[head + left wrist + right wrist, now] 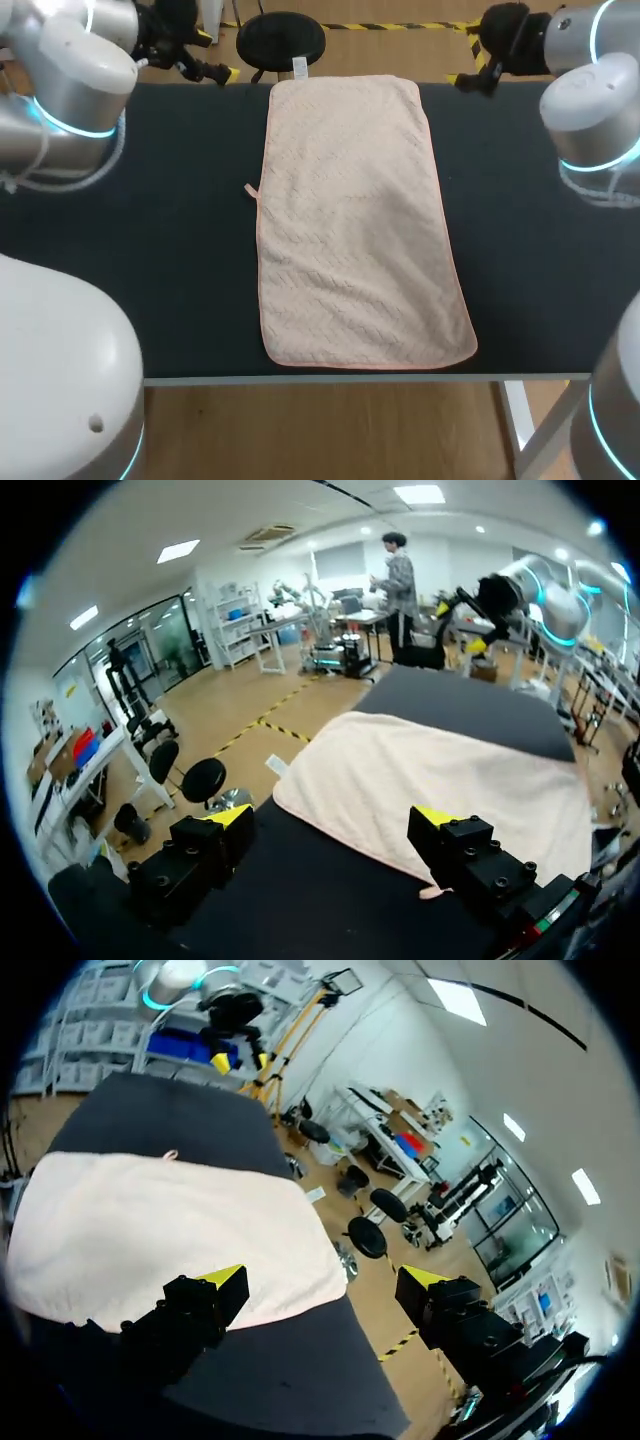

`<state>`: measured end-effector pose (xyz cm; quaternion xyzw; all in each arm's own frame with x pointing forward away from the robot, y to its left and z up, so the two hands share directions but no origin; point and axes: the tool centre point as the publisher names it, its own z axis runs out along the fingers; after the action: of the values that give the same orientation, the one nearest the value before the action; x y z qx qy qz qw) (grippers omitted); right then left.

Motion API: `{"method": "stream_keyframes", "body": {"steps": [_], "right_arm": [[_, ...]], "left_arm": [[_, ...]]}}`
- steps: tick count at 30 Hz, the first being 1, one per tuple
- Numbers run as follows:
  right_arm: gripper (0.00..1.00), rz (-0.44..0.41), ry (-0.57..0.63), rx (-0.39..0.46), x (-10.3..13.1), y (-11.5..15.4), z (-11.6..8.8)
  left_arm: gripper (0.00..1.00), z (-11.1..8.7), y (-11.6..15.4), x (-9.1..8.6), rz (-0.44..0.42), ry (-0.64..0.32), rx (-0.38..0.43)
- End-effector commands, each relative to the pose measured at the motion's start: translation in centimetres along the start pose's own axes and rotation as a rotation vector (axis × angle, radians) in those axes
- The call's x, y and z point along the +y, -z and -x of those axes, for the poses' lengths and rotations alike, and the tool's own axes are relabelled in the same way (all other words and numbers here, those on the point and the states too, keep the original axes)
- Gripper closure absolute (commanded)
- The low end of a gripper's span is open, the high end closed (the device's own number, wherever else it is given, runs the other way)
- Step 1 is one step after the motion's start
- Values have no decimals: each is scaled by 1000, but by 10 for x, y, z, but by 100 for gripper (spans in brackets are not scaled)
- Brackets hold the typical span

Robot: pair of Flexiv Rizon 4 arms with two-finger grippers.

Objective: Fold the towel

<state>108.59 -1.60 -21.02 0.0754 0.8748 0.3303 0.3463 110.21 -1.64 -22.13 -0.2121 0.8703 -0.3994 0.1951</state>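
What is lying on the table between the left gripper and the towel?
Nothing: only bare dark table separates the left gripper from the towel. The head view shows this stretch plainly, and the left wrist view agrees.

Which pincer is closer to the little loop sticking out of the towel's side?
Left. The left pincer hangs at the table's far edge, on the same side of the towel as the loop. The right pincer hangs beyond the towel's opposite side.
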Motion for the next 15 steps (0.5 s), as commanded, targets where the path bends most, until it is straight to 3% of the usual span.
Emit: {"method": "stream_keyframes", "body": {"steps": [1, 9, 11, 12, 13, 15], "right_arm": [[0, -364, 435, 218, 2, 3, 7], [0, -364, 435, 218, 2, 3, 7], [0, -486, 440, 223, 6, -7, -1], [0, -463, 449, 224, 10, -8, -6], [0, -501, 451, 226, 13, -9, -10], [0, -543, 389, 294, 11, -12, -19]], "left_arm": [[0, 7, 3, -4, 588, -439, 162], [0, 7, 3, -4, 588, -439, 162], [0, -3, -7, -1, 650, -490, 151], [0, -8, -10, 0, 661, -517, 145], [0, -12, -13, 2, 640, -527, 163], [0, -18, -17, 5, 688, -556, 148]]}}
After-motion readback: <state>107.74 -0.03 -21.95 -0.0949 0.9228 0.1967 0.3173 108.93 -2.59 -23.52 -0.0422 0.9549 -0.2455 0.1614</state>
